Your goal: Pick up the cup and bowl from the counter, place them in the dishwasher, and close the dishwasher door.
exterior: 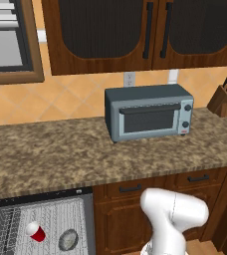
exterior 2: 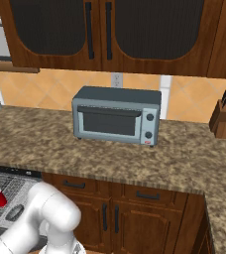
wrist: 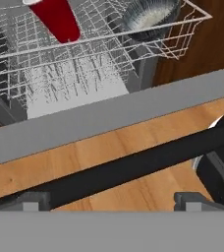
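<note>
Both dishes, cup [wrist: 57,19] at 11 o'clock and bowl [wrist: 148,15] at 1 o'clock, sit racked; claw [wrist: 111,202] spread wide beneath the door's handle [wrist: 133,165], presumably for lifting.

Left base view looked forward and down from behind-left; right base view from behind-right. Both shared the speckled brown granite counter [exterior: 60,149], the grey box-shaped toaster oven [exterior 2: 116,115] and the white wire dishwasher rack [exterior: 51,224]. Hand view sat close and low, facing that rack [wrist: 84,59] over the flat grey door edge [wrist: 109,118].
</note>
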You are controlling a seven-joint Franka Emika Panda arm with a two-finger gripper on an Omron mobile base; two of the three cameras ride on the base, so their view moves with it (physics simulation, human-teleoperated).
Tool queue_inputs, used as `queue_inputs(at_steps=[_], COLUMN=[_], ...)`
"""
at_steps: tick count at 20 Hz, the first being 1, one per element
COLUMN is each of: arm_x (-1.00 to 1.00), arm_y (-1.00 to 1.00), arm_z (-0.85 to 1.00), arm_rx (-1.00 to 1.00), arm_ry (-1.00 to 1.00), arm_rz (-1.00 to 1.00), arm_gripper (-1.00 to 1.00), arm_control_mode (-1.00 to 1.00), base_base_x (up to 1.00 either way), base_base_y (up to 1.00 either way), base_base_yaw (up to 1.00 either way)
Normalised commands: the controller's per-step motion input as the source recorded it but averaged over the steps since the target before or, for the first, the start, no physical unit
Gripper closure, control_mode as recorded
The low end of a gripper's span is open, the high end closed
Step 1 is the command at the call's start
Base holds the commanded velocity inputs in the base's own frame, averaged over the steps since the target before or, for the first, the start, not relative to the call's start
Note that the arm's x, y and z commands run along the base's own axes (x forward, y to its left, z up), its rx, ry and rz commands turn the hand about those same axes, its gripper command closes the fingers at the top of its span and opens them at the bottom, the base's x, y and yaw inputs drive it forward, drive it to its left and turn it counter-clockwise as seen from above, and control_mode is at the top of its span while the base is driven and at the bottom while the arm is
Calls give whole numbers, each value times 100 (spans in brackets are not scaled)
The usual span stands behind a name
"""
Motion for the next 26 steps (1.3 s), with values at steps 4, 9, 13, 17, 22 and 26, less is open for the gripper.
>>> queue_inputs(at_steps=[4, 9, 13, 17, 22, 26], arm_x=[-12, -8, -3, 0, 7, 21], arm_y=[37, 12, -5, -34, -26, -37], arm_z=[-40, 4, -11, -31, -20, -63], arm_rx=[-36, -34, -33, -12, -26, -25], arm_ry=[-1, -3, 6, 6, 6, 0], arm_rz=[36, 33, 27, 16, 13, 17], arm_gripper=[-100, -100, -100, -100, -100, -100], arm_control_mode=[-100, -100, -100, -100, -100, -100], base_base_x=[0, 0, 0, 0, 0, 0], base_base_y=[0, 0, 0, 0, 0, 0], base_base_yaw=[0, 0, 0, 0, 0, 0])
